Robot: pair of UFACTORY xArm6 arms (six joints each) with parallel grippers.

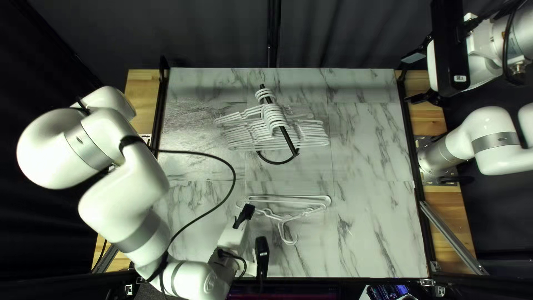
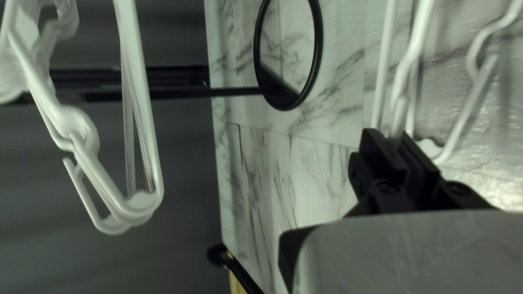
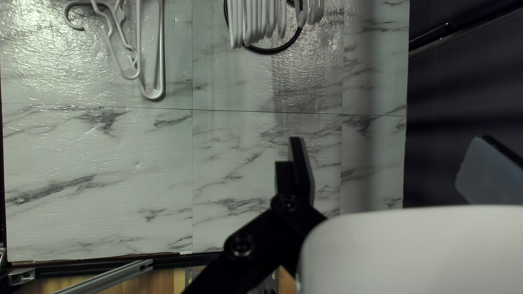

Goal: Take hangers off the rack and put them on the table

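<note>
Dark curtain point(image 1: 211, 33) across the top of the frame in the top left view. Marbled table point(image 1: 372, 239) fills the middle, wood strips point(image 1: 141, 91) down both sides. Left arm point(image 1: 133, 194) bends down the left side to lower centre. Right arm point(image 1: 491, 139) sits at the right edge, its wrist end up in the upper right corner. Hangers on rack point(image 1: 311, 133): white, bunched in a row, upper centre of the frame. Rack point(image 1: 286, 136): black, rod slanting through their hooks, curved base showing just below. Loose hangers point(image 1: 327, 200): white, overlapping, on the table at lower centre, hook pointing toward the near edge. Black cable point(image 1: 234, 178) loops off the left arm, left of centre. Right gripper point(image 1: 406, 80): upper right, by the table's far right corner, released. Right wrist view has its fingers point(image 3: 294, 169) spread wide, nothing between them; rack and both groups of hangers lie beyond. Left gripper point(image 1: 247, 209): lower centre, at the left end of the loose hangers. Left wrist view shows it clenched on the end of one hanger point(image 2: 401, 109), one finger each side of the white plastic.
</note>
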